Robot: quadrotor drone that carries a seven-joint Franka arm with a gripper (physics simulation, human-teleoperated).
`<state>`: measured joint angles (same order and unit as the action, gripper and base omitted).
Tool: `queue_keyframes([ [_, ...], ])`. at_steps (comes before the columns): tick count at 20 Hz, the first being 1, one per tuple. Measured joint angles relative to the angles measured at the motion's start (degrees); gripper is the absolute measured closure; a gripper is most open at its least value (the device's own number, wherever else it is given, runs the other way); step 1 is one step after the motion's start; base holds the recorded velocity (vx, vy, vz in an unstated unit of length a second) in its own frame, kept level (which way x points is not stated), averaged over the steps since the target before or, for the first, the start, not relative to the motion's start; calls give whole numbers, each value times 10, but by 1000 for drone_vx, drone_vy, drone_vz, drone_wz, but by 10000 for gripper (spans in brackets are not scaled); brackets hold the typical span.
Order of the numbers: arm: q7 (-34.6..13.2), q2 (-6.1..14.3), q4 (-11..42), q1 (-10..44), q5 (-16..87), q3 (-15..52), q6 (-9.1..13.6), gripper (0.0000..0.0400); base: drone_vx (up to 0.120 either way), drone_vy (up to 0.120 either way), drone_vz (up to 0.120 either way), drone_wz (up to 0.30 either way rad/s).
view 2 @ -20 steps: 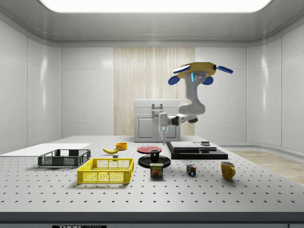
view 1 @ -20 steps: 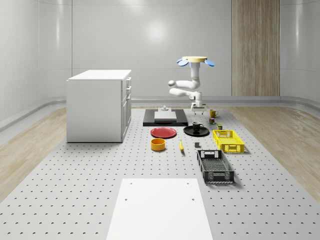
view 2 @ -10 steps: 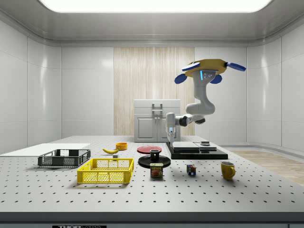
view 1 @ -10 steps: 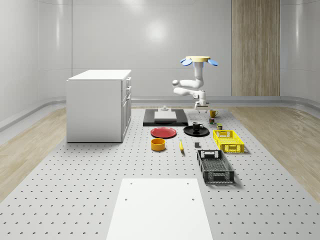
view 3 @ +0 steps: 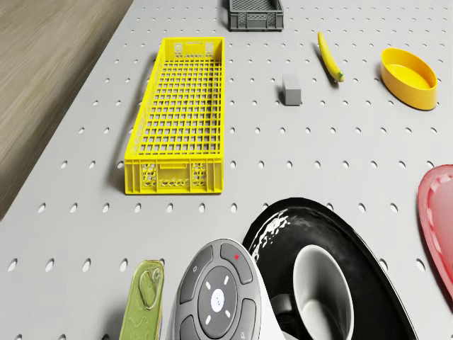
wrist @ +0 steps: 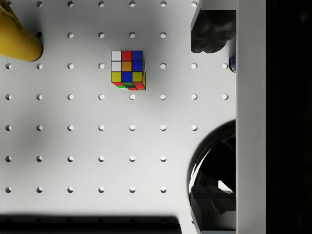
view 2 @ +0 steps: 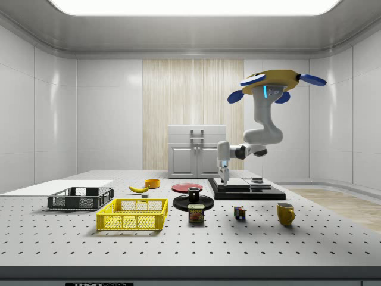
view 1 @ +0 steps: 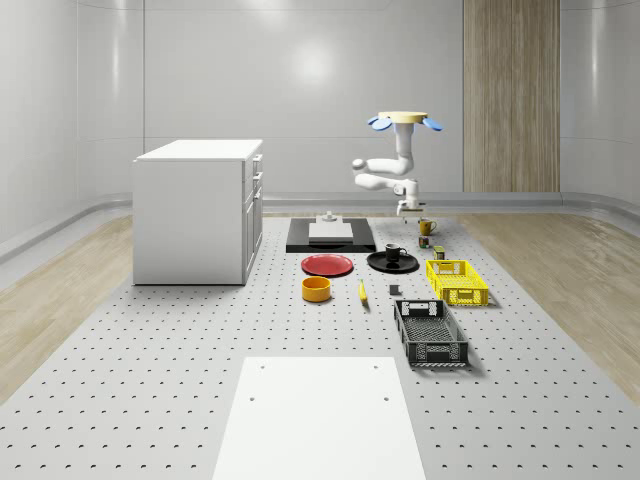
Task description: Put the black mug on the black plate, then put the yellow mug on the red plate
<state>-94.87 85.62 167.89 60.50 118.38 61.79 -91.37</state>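
The black mug [view 1: 393, 252] stands upright on the black plate [view 1: 381, 266]; in the drone view the mug [view 3: 322, 294] sits inside the plate's [view 3: 382, 283] rim. The yellow mug [view 2: 286, 213] stands on the table, apart from the red plate [view 2: 187, 187], which has nothing on it. The drone [view 2: 277, 83] hovers over the far part of the table, arm hanging down. My gripper [view 2: 224, 176] is above the table between the black plate and the yellow mug. In the wrist view my gripper [wrist: 213, 117] is open and holds nothing, with the yellow mug [wrist: 17, 36] at the picture's edge.
A Rubik's cube [wrist: 127, 69] and a can [view 2: 196, 213] lie near the black plate. A yellow crate [view 1: 457, 281], a black crate [view 1: 430, 332], a banana [view 1: 362, 291] and a yellow bowl [view 1: 317, 289] are nearer the front. A black slab [view 1: 330, 235] and white cabinet [view 1: 200, 210] stand behind.
The drone and arm have moved toward the side view's right, carrying my gripper from above the black mug toward the yellow mug. Both mugs have stayed put.
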Motion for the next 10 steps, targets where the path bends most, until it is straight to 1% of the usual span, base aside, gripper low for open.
queue_keyframes([
  [10,2,-4,0,-2,2,-1,4,0,-120,120,0,0],
])
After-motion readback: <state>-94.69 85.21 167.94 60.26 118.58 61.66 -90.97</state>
